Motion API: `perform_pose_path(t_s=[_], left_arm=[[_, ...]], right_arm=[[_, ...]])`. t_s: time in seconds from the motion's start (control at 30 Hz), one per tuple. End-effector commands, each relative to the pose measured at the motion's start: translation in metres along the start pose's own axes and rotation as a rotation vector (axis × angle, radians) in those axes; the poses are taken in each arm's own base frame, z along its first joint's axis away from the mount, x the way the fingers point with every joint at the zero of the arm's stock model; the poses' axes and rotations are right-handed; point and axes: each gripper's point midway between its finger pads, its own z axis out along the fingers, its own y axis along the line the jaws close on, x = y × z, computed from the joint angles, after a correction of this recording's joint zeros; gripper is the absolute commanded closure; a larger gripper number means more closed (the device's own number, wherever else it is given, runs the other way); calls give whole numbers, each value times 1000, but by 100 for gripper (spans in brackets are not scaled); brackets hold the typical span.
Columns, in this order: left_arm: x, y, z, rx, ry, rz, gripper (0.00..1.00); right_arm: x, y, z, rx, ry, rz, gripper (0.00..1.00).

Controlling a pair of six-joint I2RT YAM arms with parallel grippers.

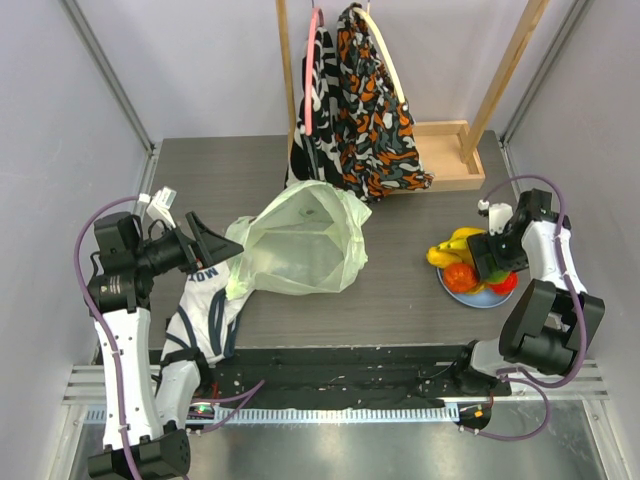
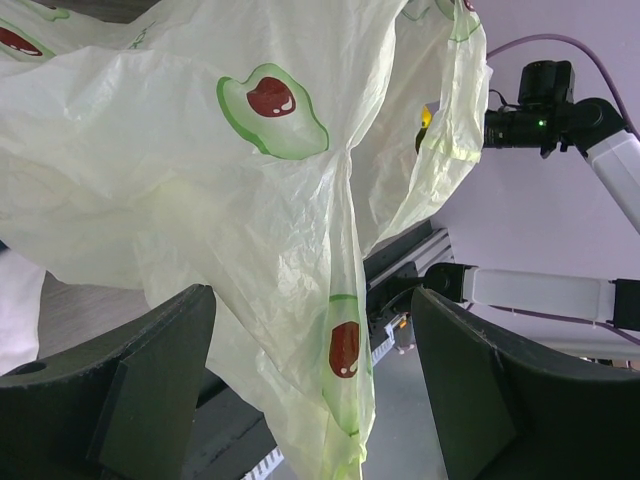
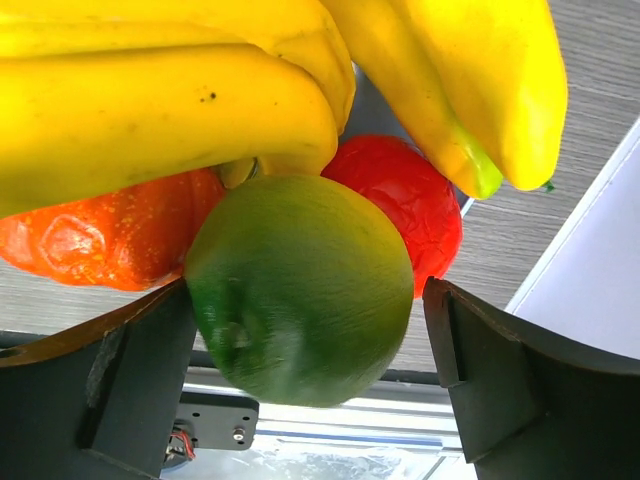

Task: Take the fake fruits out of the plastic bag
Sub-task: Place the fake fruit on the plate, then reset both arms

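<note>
**benchrat:** ok, where's the fruit at?

**yamfan:** The fake fruits (image 1: pixel 470 262) are piled on a blue plate (image 1: pixel 482 299) on the right side of the table (image 1: pixel 400 310), well apart from the plastic bag (image 1: pixel 300 240). The wrist cam shows a yellow banana (image 3: pixel 180 120) bunch on top. Under it there's an orange-red fruit (image 3: pixel 100 240), a red fruit (image 3: pixel 415 200) and a green fruit (image 3: pixel 300 290).

**benchrat:** is the right arm holding any of it?

**yamfan:** Doesn't look like it. The right end effector (image 3: pixel 310 295) is spread around the green one. One finger is right against it and there's a sliver of gap at the other, so I'd call it released, not clamped.

**benchrat:** and the bag?

**yamfan:** It's lying crumpled on the table, center-left, with the avocado prints showing. The left end effector (image 2: pixel 315 300) is at its left edge with the fingers (image 2: pixel 160 380) wide apart and a fold of bag hanging down between them. So that one's unclenched too, nothing pinched.

**benchrat:** other stuff around?

**yamfan:** There's a white garment (image 1: pixel 205 300) with navy stripes just beside the bag's near-left corner, under the left arm. Patterned cloths (image 1: pixel 365 110) are hanging on a wooden rack (image 1: pixel 445 160) at the back.
</note>
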Motion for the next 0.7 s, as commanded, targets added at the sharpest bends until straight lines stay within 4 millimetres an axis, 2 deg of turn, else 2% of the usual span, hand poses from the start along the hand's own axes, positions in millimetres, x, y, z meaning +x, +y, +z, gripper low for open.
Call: perform_pose_path(t_s=[0.0, 0.13, 0.17, 0.27, 0.37, 0.4, 0.5, 0.53, 0.6, 0.63, 0.67], left_arm=[[-4, -8, -3, 24, -10, 35, 16], [-6, -8, -3, 23, -11, 42, 13], [-6, -8, -4, 18, -15, 48, 2], [-11, -9, -6, -1, -23, 100, 0], [-22, -8, -10, -44, -41, 161, 0], [-26, -6, -11, -68, -53, 178, 0], [-36, -2, -14, -121, -71, 210, 0], [-40, 5, -15, -164, -81, 210, 0], [-46, 14, -16, -221, -90, 214, 0], [-53, 26, -20, -301, -115, 213, 0], [-57, 32, -22, -337, -126, 212, 0]], right_arm=[[-9, -10, -24, 66, -63, -19, 0], [-14, -5, -49, 53, -87, -21, 0], [-18, -3, -54, 45, -105, -17, 0], [-33, 2, -75, 20, -170, 1, 0], [-59, 6, -101, -13, -281, -3, 0], [-77, 13, -116, -55, -361, -17, 0], [-107, 36, -144, -138, -488, -22, 0], [-119, 52, -150, -147, -514, -53, 0], [-139, 63, -154, -79, -557, -48, 1], [-146, 90, -156, -81, -564, -89, 0], [-149, 103, -165, -76, -604, -105, 0]])
